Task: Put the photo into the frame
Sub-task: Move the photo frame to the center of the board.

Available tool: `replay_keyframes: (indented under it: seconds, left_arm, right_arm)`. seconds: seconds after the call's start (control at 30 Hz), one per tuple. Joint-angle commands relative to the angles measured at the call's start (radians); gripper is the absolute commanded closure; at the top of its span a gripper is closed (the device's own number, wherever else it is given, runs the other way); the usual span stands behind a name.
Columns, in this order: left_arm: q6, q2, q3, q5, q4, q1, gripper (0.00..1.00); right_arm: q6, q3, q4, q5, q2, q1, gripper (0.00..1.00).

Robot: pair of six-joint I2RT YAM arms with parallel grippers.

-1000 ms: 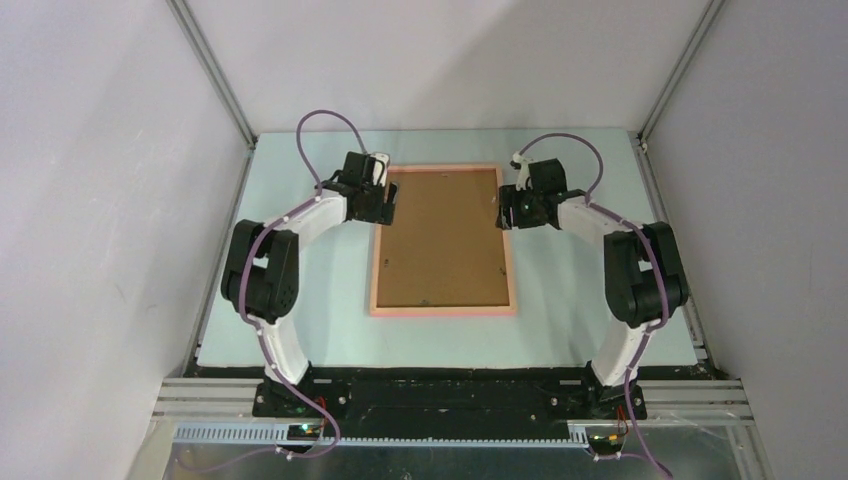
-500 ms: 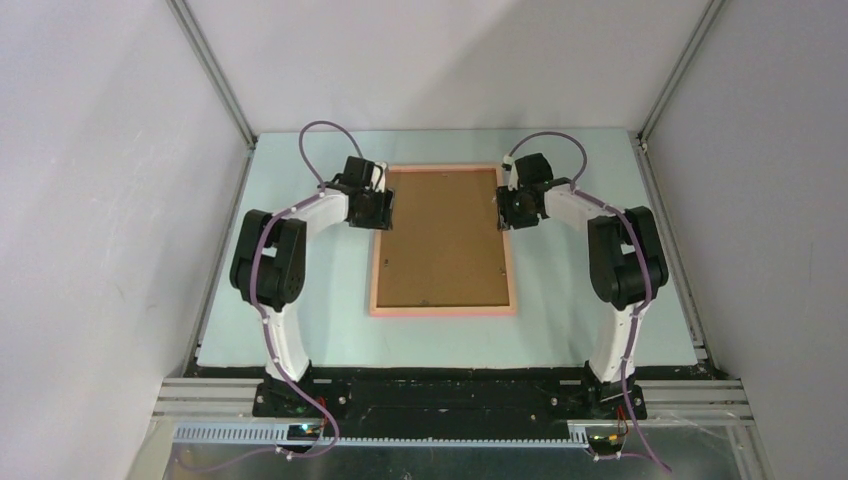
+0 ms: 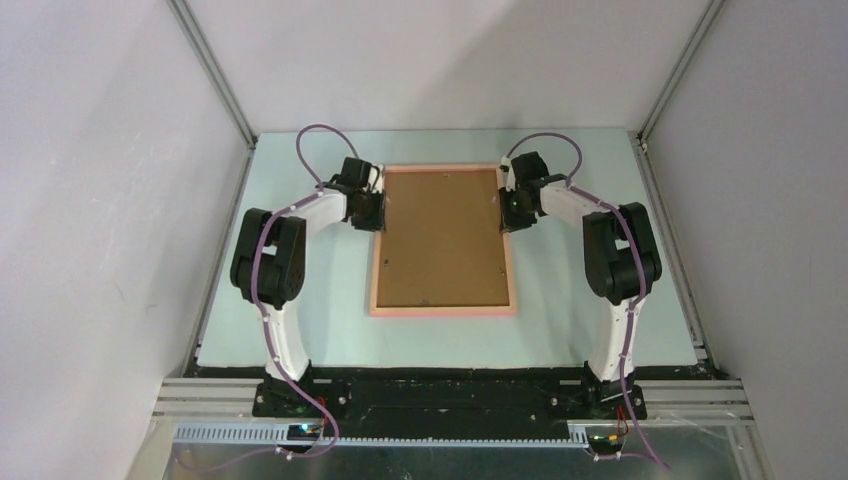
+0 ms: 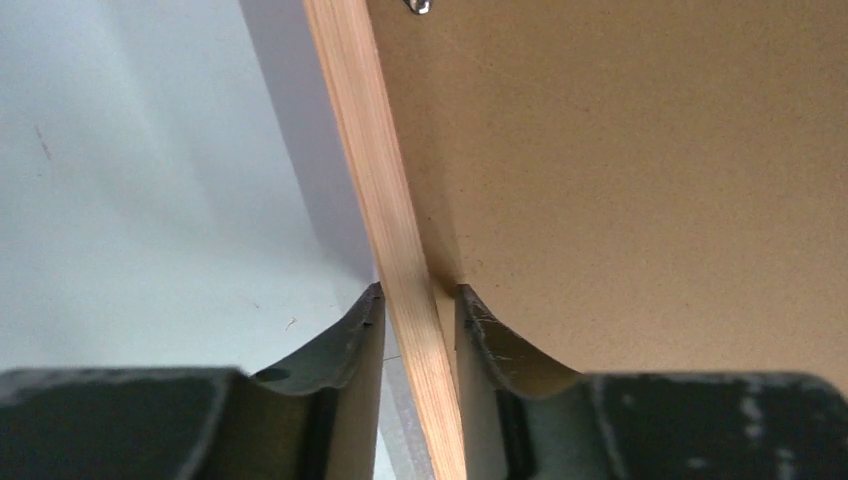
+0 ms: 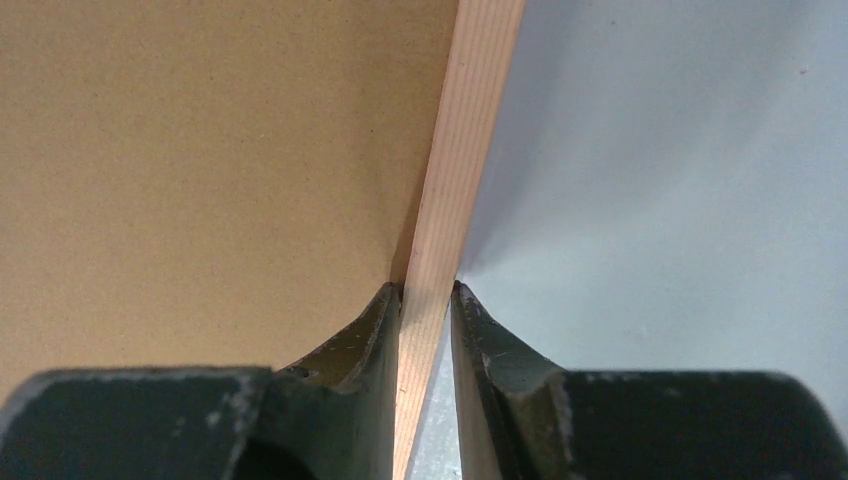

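Note:
The salmon-pink frame (image 3: 440, 311) lies flat on the table, back side up, with a brown backing board (image 3: 442, 240) filling it. The photo is hidden. My left gripper (image 3: 378, 208) straddles the frame's left rail near the far end. In the left wrist view that gripper (image 4: 420, 295) has the wooden rail (image 4: 365, 130) between its closing fingertips, the inner finger over the board (image 4: 640, 180). My right gripper (image 3: 506, 208) mirrors it on the right rail. In the right wrist view that gripper (image 5: 428, 290) has both fingertips pressing the rail (image 5: 475, 130), beside the board (image 5: 200, 160).
The pale green table (image 3: 300, 300) is walled by white panels on the left, right and back, with metal posts at the far corners. Both arm bases sit on a black bar at the near edge (image 3: 450, 395). Small metal tabs show on the backing board.
Both grippers have dropped onto the frame's far side rails and their jaws have narrowed around them. Both elbows shifted slightly toward the far end. The frame has not moved.

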Motion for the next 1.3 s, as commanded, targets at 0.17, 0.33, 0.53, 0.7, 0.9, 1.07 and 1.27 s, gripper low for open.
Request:
replay_keyframes:
  seconds: [0.17,0.33,0.53,0.7,0.9,1.07,1.27]
  left_arm:
    - [0.004,-0.042,-0.056,0.068,0.002,0.013,1.00]
    - [0.000,-0.113,-0.152,0.186,-0.002,0.022,1.00]
    - [0.020,-0.169,-0.282,0.315,-0.003,0.022,1.00]
    - [0.060,-0.238,-0.357,0.362,-0.017,0.022,1.00]
    - [0.097,-0.290,-0.387,0.417,-0.067,0.021,1.00]
    - [0.089,-0.299,-0.400,0.421,-0.080,0.023,1.00]
    - [0.069,-0.318,-0.396,0.381,-0.080,0.024,1.00]
  right_arm:
    - [-0.016,-0.020,-0.022,-0.063,-0.023,-0.001,1.00]
    - [-0.030,-0.073,-0.064,-0.103,-0.078,0.009,1.00]
    - [-0.059,-0.215,-0.085,-0.185,-0.141,0.010,1.00]
    - [-0.086,-0.330,-0.079,-0.275,-0.214,0.010,1.00]
    - [-0.128,-0.386,-0.101,-0.301,-0.283,0.023,1.00]
    - [-0.133,-0.400,-0.083,-0.286,-0.318,0.020,0.85]
    - [-0.103,-0.336,-0.041,-0.263,-0.303,-0.009,0.55]
